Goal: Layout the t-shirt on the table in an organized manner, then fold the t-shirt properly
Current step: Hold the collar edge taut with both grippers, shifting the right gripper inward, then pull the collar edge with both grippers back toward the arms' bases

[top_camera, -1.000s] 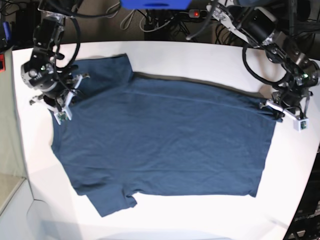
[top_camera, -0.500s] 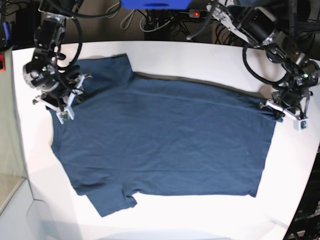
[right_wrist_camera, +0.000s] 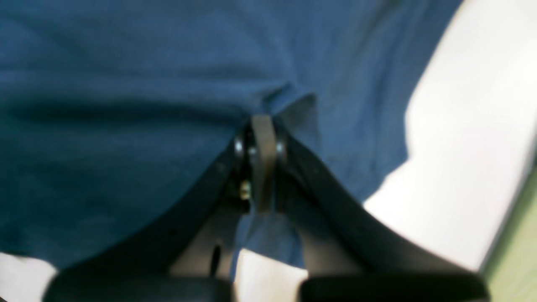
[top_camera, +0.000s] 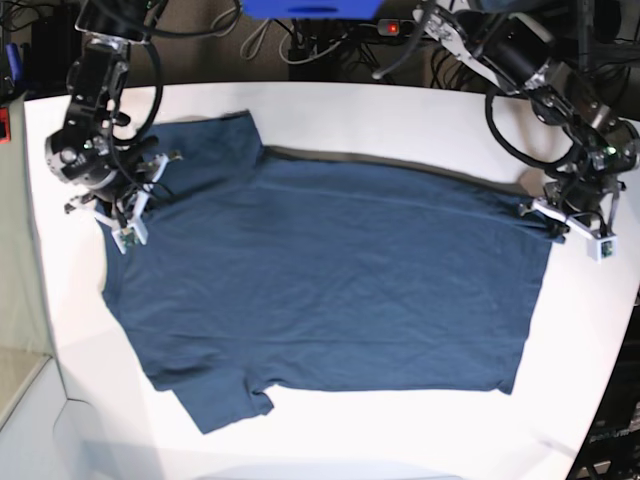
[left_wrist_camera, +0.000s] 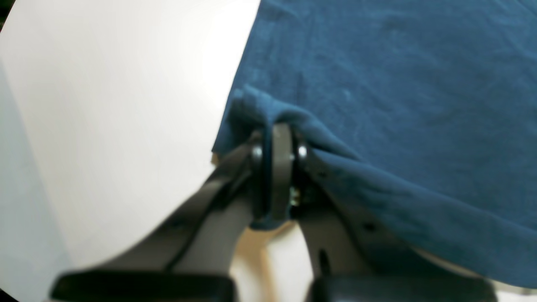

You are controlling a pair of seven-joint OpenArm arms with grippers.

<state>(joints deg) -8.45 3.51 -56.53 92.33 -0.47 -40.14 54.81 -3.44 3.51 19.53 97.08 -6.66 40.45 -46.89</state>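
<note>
The dark navy t-shirt (top_camera: 330, 280) lies spread nearly flat on the white table (top_camera: 400, 120), sleeves toward the left of the base view and hem toward the right. My right gripper (top_camera: 128, 208) is at the shirt's left edge beside the far sleeve; in the right wrist view it (right_wrist_camera: 262, 121) is shut on a pinch of the t-shirt (right_wrist_camera: 126, 84). My left gripper (top_camera: 548, 215) is at the far corner of the hem; in the left wrist view it (left_wrist_camera: 279, 130) is shut on a raised fold of the t-shirt (left_wrist_camera: 398, 84). The neck label is hidden.
Cables and dark equipment (top_camera: 330, 45) crowd the space behind the table's far edge, with a blue object (top_camera: 310, 8) above. The curved table edge runs close to my left gripper on the right (top_camera: 625, 300). Bare white table (left_wrist_camera: 105, 105) lies beside the hem.
My right gripper has closed on the shirt's edge. My left arm has not moved.
</note>
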